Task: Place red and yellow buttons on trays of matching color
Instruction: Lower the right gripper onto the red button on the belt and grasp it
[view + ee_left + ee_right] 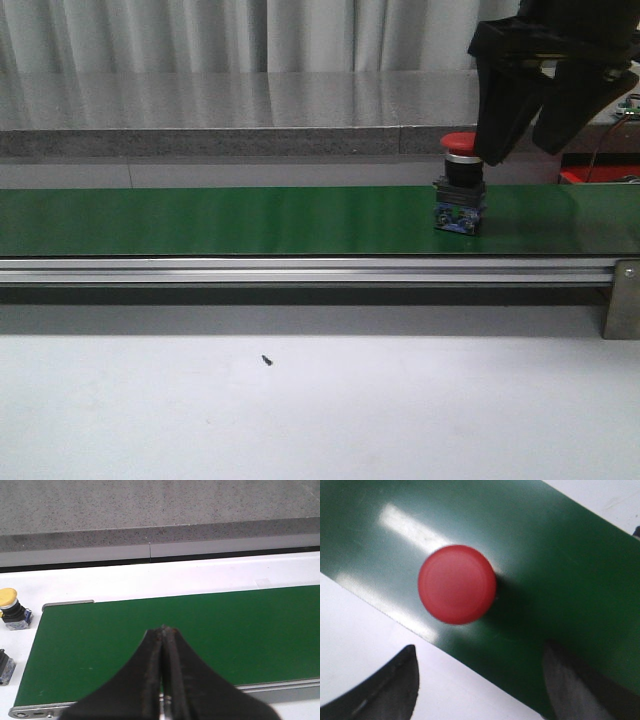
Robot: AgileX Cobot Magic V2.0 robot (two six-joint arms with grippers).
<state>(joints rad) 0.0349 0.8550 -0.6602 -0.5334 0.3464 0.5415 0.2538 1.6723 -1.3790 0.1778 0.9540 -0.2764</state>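
a yellow button (9, 605) sits off the belt (220, 222); my right gripper (525, 135) hangs wide above the red button (460, 190) (left gripper (163, 645) closed, empty).

Right arm: enters the front view from the upper right corner, black housing angled downward.
Right gripper (525, 140): fingers spread wide apart, pointing down; nothing between them.
Right fingers (385, 690): two dark tips visible in the right wrist view, well apart from each other.
Left gripper (162, 645): fingers pressed together, tips meeting in a narrow seam; nothing held between them.
Left arm: not visible in the front view.
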